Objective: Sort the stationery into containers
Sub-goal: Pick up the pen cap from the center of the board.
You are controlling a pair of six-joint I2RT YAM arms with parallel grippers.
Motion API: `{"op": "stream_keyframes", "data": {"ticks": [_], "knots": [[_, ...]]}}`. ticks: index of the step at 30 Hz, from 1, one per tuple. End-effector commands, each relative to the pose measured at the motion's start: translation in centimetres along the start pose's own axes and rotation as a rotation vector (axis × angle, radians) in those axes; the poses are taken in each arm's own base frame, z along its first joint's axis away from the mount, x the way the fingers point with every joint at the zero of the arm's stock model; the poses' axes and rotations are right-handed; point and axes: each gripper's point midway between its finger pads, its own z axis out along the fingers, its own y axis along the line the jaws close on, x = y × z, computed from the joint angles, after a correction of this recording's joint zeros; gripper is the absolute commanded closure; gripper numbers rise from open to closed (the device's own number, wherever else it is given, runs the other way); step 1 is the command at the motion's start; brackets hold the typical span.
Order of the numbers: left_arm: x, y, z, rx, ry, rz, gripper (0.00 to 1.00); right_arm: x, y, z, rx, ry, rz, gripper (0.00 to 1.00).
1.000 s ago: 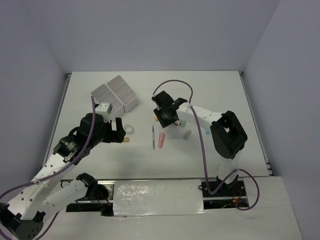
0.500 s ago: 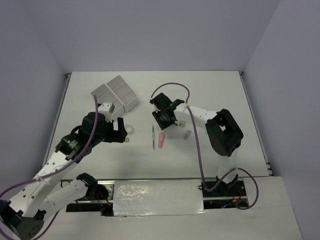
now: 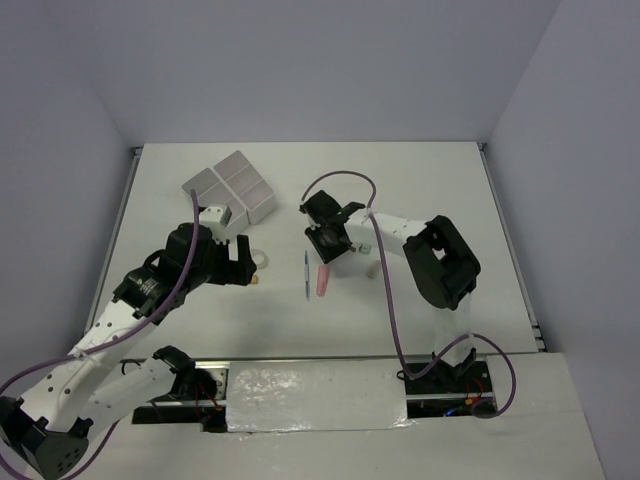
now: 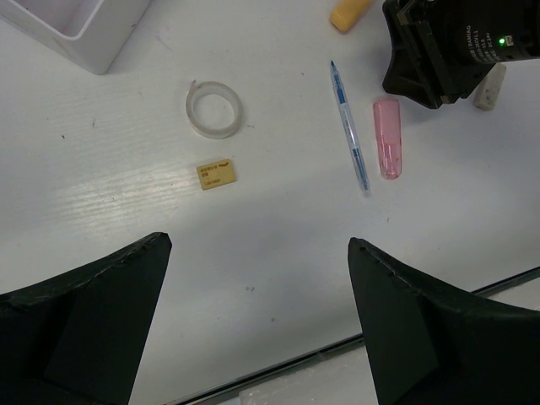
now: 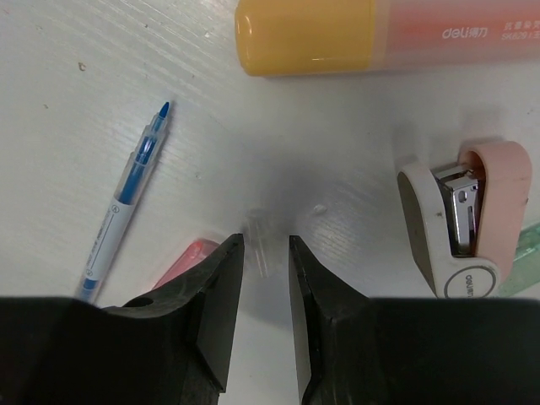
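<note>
The white tabletop [image 3: 430, 190] carries everything, and the thin blue pen [image 3: 306, 275] near its middle serves as the marker for places. The white block of containers [image 3: 230, 187], six compartments, sits well to the far left of the pen, turned at an angle.

The left claw [image 4: 257, 246] hovers to the left of the pen with its fingers spread wide apart and nothing between them. The right claw [image 5: 266, 253] hangs low just to the right of the pen's far tip. Its fingers are drawn close, with a narrow strip of bare tabletop showing in the gap and nothing clamped.

An orange marker [image 5: 371, 34] lies just beyond the pen's far tip. A pink marker [image 4: 389, 148] lies alongside the pen, just to its right, its far end under the right claw. A small pink and white stapler [image 5: 456, 224] sits further right of the pen. The clear tape ring [image 4: 213, 108] lies to the left of the pen, and the tan eraser [image 4: 217, 174] lies left of it too, nearer the arm bases than the ring.
</note>
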Motion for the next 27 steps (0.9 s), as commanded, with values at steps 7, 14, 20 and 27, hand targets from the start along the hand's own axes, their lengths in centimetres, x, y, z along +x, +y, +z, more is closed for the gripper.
{"op": "stream_keyframes", "data": {"ticks": [7, 14, 20, 27], "knots": [[-1.0, -0.6, -0.1, 0.029, -0.033, 0.023, 0.01, 0.7, -0.1, 1.2, 0.020, 0.012, 0.001, 0.66], [-0.8, -0.4, 0.2, 0.016, -0.020, 0.020, 0.01, 1.6, -0.2, 1.5, 0.023, 0.022, 0.018, 0.76], [-0.7, -0.4, 0.9, -0.013, 0.018, -0.017, 0.01, 0.7, -0.8, 0.0, 0.052, -0.025, 0.063, 0.99], [0.8, -4.8, 5.0, 0.042, 0.105, -0.122, 0.01, -3.1, -2.0, -7.1, 0.068, -0.223, 0.205, 1.00]]}}
